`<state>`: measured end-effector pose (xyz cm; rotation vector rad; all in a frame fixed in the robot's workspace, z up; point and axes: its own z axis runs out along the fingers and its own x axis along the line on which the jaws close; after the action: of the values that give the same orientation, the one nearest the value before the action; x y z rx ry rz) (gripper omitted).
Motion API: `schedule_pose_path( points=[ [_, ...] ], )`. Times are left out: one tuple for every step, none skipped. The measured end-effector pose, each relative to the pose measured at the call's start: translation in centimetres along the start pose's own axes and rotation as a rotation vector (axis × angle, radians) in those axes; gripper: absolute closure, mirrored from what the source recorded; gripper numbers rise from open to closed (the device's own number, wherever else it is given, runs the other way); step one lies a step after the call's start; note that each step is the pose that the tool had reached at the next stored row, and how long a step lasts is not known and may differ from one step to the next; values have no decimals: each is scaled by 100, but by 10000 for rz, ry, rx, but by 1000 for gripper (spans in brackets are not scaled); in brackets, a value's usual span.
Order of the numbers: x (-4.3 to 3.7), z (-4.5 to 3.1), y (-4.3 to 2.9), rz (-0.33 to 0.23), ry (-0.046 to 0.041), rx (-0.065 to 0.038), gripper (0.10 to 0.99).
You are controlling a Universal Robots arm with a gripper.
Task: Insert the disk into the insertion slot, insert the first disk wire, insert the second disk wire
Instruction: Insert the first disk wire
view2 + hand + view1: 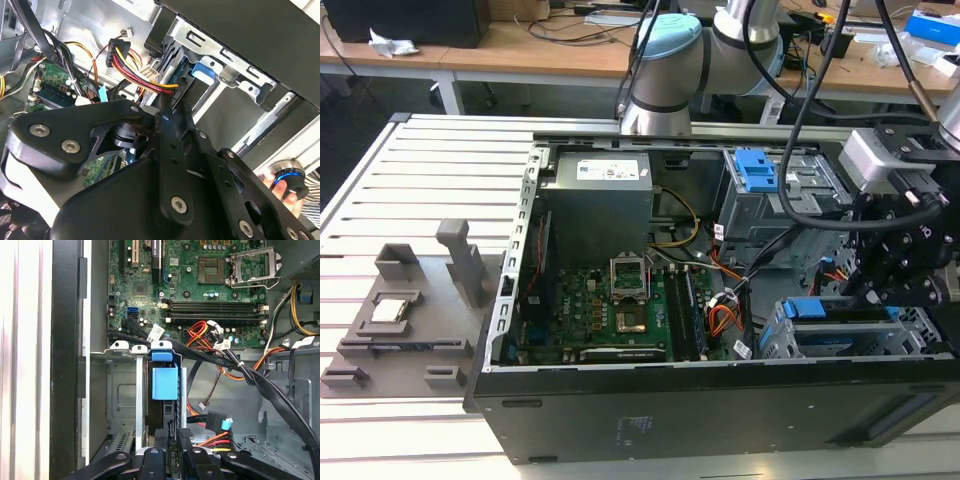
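Note:
The disk sits inside the insertion slot, a low grey cage at the case's corner on the exterior view's right. Its blue frame shows between the cage walls. My gripper hangs just above the cage. In the second wrist view the fingers reach a black plug with red, yellow and black wires, pressed against the disk's edge beside the blue frame. My gripper is partly open at this plug. A second black plug with a blue tab hangs loose nearby.
The open case holds a motherboard, a power supply and a taller grey bay with a blue latch. Cable bundles cross beside the cage. A grey fixture tray lies on the slatted table. A hand shows outside the case.

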<state>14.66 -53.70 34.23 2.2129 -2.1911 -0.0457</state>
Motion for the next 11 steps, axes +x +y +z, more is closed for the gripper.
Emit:
schedule_pose_path(
  points=[
    [-2, -82, 3, 0, 4, -1, 847],
    [-5, -122, 5, 0, 3, 0, 847],
    [-10, -155, 6, 0, 3, -1, 847],
    [-17, -203, 8, 0, 5, 0, 847],
    [-21, -243, 10, 0, 4, 0, 859],
    [-25, -294, 12, 0, 3, 0, 859],
    [-27, -332, 13, 0, 4, 0, 925],
    [-30, -378, 15, 0, 5, -1, 925],
    [-32, -422, 17, 0, 5, 0, 980],
    [-33, -466, 18, 0, 3, 0, 980],
    [-33, -483, 19, 0, 5, 0, 980]
  ],
)
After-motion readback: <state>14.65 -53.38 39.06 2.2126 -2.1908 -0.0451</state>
